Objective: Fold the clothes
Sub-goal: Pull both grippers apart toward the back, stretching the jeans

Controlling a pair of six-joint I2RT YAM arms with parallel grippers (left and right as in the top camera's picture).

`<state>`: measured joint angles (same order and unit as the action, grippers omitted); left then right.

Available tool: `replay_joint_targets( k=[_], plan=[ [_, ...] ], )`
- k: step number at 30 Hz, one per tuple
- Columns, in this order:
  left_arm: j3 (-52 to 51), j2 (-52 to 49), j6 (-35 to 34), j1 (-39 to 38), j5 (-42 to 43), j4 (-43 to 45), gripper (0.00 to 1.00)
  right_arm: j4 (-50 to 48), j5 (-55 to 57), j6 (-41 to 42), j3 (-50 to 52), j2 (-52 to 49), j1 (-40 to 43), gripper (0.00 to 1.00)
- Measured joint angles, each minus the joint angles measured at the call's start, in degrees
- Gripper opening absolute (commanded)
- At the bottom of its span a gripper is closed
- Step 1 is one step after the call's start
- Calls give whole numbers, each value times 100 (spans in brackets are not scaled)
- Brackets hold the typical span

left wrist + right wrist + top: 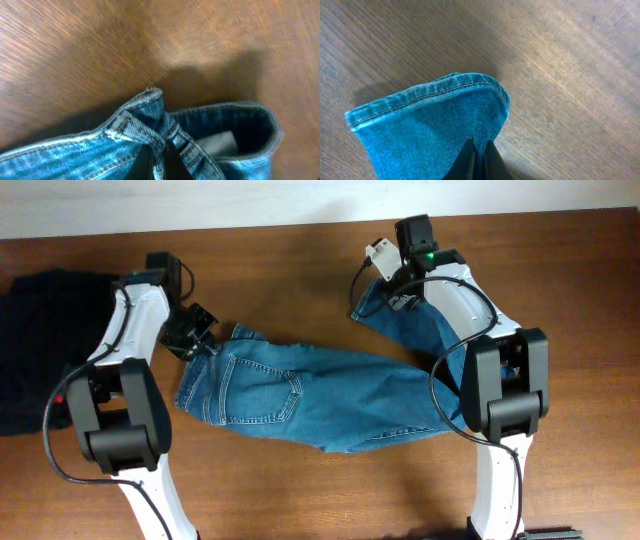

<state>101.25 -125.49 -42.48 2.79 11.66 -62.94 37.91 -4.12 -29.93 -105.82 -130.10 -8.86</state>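
Observation:
The blue jeans (300,390) lie spread across the middle of the wooden table, waist at the left, legs running right and up. My left gripper (200,340) is shut on the waistband corner; in the left wrist view its black fingers (145,165) pinch a fold of denim at the waistband (150,125). My right gripper (390,285) is shut on the leg hem at the upper right; in the right wrist view the hem (435,95) sits lifted a little over the wood, with the fingertips (492,160) closed on the cloth just behind it.
A black garment (45,345) lies at the table's left edge, behind the left arm. Both white arm bases stand at the front, left (120,420) and right (505,400). The table's far edge (300,222) meets a pale wall.

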Motion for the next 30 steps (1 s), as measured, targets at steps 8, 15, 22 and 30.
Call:
replay_joint_targets(
  k=[8,15,22,30],
  plan=[
    [1270,4,455,79,-149,-896,0,345,-11,129,-667,-42,0,4],
    [1497,238,715,79,-321,-986,1,1119,-46,619,-1836,-48,9,4],
    [1502,636,782,103,-723,-1069,0,2186,-72,1349,-3246,-48,240,4],
    [1502,1115,1117,142,-916,-973,1,3401,-111,1976,-4271,-48,1217,4]
  ],
)
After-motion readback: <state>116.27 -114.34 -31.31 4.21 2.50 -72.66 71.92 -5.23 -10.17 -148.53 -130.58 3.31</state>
